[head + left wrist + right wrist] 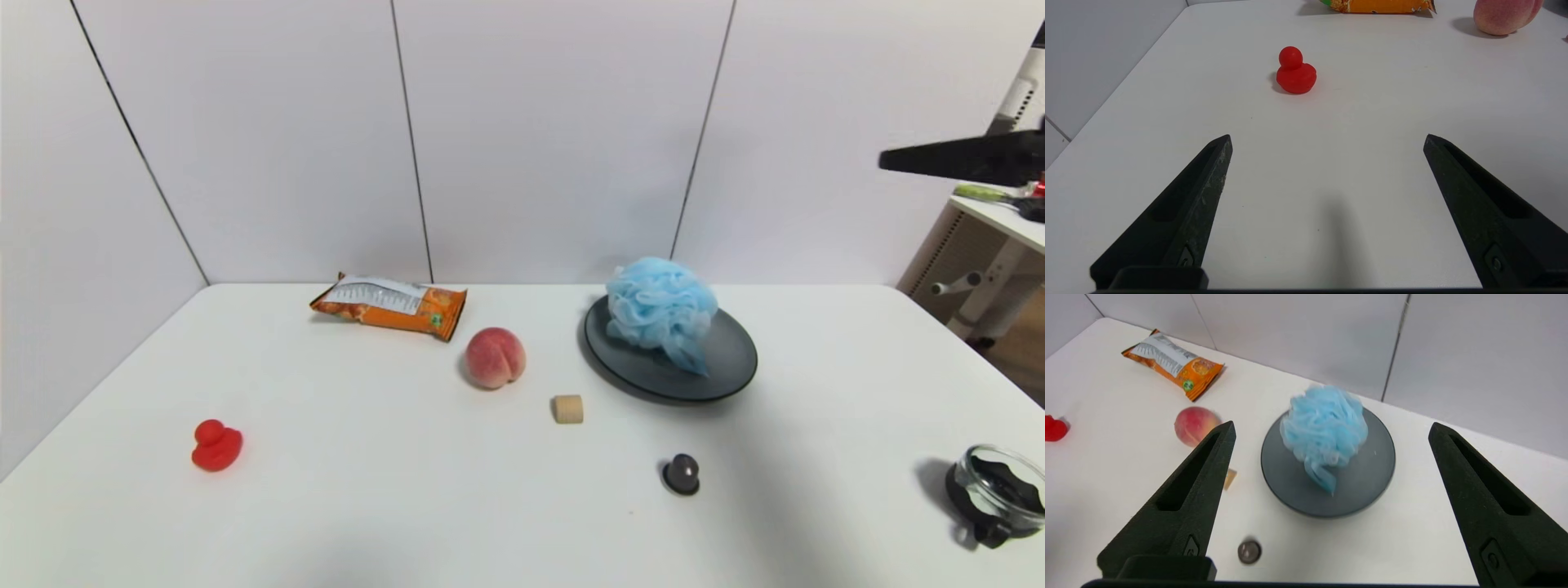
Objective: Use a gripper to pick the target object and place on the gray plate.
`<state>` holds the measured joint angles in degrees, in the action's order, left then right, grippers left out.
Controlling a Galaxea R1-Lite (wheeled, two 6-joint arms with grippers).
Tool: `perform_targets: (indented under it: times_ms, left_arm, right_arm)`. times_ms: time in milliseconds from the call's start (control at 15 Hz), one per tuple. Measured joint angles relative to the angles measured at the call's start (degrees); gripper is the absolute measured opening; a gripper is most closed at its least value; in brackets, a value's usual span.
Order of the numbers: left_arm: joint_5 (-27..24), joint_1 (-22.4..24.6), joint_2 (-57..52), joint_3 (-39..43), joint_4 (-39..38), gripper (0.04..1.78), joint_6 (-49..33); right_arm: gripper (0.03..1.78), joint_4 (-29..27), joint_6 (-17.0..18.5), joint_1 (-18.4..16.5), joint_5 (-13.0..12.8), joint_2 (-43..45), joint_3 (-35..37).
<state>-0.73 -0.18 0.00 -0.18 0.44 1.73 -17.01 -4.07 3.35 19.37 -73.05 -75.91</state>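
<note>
- One blue bath pouf [660, 310] is seen, and it is sitting on the one gray plate [727, 363], toward the plate's far side. Its tail hangs down onto the plate's middle.
- One right claw [1331, 428] is held high in the air, up above the plate and off to the right of it. Its two fingers [1184, 506] are spread wide, and nothing is held between them.
- In the right wrist view, the pouf [1324, 430] and plate [1372, 473] are seen below the claw, in the gap between its two fingers.
- One left claw [1327, 141] is held low over the white table [408, 523], with its fingers spread wide too and nothing held.
- One red toy duck [1295, 71] is seen ahead of the left claw, well apart from it.
- One peach [495, 357], one orange snack bag [390, 306], one small tan block [567, 408] and one dark round knob [681, 474] are counted on the table.
- One glass jar [998, 494] is lying close to the table's right edge.
- A wide bare patch of table is found near the front edge, between the duck and the knob.
</note>
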Motion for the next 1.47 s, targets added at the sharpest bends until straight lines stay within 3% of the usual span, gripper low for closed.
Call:
perform_targets:
  times_ms: [200, 467, 600, 733, 933, 1267, 1467]
  left_arm:
    - [0.0, 0.0, 0.0, 0.0, 0.0, 1.69, 0.0]
    - [0.0, 0.0, 0.0, 0.0, 0.0, 1.69, 0.0]
    - [0.0, 0.0, 0.0, 0.0, 0.0, 1.69, 0.0]
    - [0.0, 0.0, 0.0, 0.0, 0.0, 1.69, 0.0]
    - [0.0, 0.0, 0.0, 0.0, -0.1, 1.69, 0.0]
    - [0.0, 0.0, 0.0, 0.0, -0.1, 1.69, 0.0]
    - [0.0, 0.0, 0.0, 0.0, -0.1, 1.69, 0.0]
  right_arm:
    - [1.66, 0.3, 0.0, -1.9, -5.3, 14.5, 14.1]
    - [1.68, 2.9, -0.5, -3.1, -19.6, 31.3, 34.1]
    - [1.69, 7.8, -0.5, -3.6, -22.6, 37.1, 44.3]
    - [1.69, 12.8, -0.6, -3.8, -23.3, 43.5, 55.0]
    - [1.69, 15.5, -0.6, -3.5, -23.6, 54.2, 67.6]
    - [1.69, 17.1, 0.9, -3.1, -18.9, 69.7, 74.8]
    - [1.69, 17.4, 6.1, -3.1, -19.8, 72.3, 75.7]
